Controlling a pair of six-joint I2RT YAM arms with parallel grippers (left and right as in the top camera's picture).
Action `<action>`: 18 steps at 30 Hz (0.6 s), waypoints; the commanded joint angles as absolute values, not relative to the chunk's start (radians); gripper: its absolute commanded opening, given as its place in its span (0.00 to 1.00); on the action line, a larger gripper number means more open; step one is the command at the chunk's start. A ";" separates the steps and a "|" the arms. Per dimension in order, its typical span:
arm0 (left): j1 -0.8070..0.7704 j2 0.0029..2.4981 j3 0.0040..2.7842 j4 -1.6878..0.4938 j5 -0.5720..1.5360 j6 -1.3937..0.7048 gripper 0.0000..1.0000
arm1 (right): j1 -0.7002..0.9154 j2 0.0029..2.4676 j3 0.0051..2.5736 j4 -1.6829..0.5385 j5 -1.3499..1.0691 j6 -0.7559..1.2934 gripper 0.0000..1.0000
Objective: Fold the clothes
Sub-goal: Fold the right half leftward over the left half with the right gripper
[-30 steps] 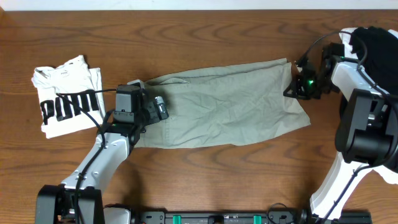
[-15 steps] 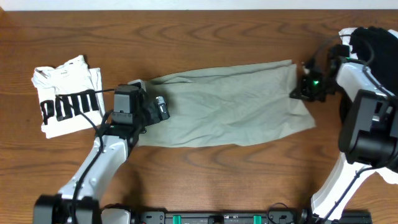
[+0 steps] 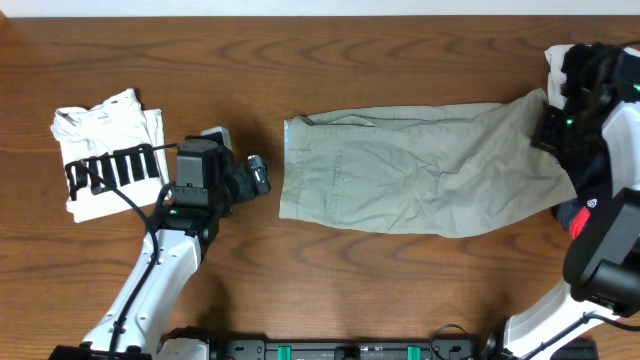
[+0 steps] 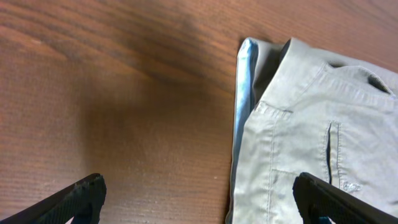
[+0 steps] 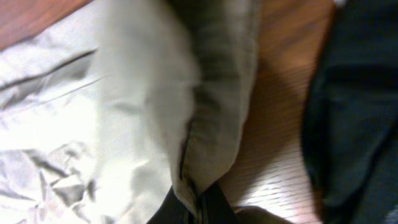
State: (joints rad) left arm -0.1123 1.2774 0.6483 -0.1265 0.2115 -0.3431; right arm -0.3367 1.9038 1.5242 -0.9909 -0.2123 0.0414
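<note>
Far left on brown wooden table (image 3: 330, 50): folded white cotton T-shirt (image 3: 105, 125) with black block print, reading PUMA

Next right: left gripper (image 3: 258, 176) on arm reaching up from near table edge, jaws spread wide over bare wood, holding nothing, just left of waistband

Centre: khaki grey-green cotton shorts (image 3: 400, 175) spread flat across table, pale blue waistband lining (image 4: 242, 93) at left end, no label readable

Far right: right gripper (image 5: 198, 205) clamped tight on leg hem of shorts, right end of fabric raised to it, just beside dark crumpled cloth (image 5: 354, 112)
</note>
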 commanded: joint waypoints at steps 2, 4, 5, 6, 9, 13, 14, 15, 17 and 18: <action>-0.108 1.272 0.646 -0.147 0.225 -0.353 0.98 | -0.221 1.853 1.534 -1.011 -0.213 0.044 0.01; -0.108 1.272 0.646 -0.157 0.225 -0.353 0.98 | -0.159 1.835 1.534 -1.017 -0.213 0.053 0.01; -0.108 1.272 0.646 -0.161 0.224 -0.353 0.98 | -0.130 1.828 1.534 -1.018 -0.213 0.063 0.01; -0.108 1.272 0.646 -0.165 0.225 -0.352 0.98 | -0.095 1.821 1.534 -1.018 -0.213 0.077 0.01; -0.108 1.272 0.646 -0.184 0.224 -0.352 0.98 | 0.012 1.808 1.534 -1.013 -0.214 0.108 0.01; -0.108 1.272 0.646 -0.203 0.224 -0.352 0.98 | 0.160 1.806 1.535 -0.979 -0.213 0.156 0.01; -0.108 1.272 0.646 -0.209 0.224 -0.352 0.98 | 0.196 1.806 1.535 -0.965 -0.213 0.172 0.02; -0.108 1.272 0.646 -0.214 0.224 -0.352 0.98 | 0.228 1.806 1.535 -0.951 -0.213 0.187 0.01; -0.108 1.272 0.646 -0.228 0.224 -0.352 0.98 | 0.295 1.806 1.535 -0.913 -0.213 0.213 0.01; -0.108 1.272 0.646 -0.233 0.224 -0.352 0.98 | 0.333 1.806 1.535 -0.889 -0.213 0.223 0.01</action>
State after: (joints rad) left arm -0.1123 1.2774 0.6483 -0.2222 0.2119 -0.3431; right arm 0.2554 1.8290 1.5242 -0.9161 -0.2005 0.1574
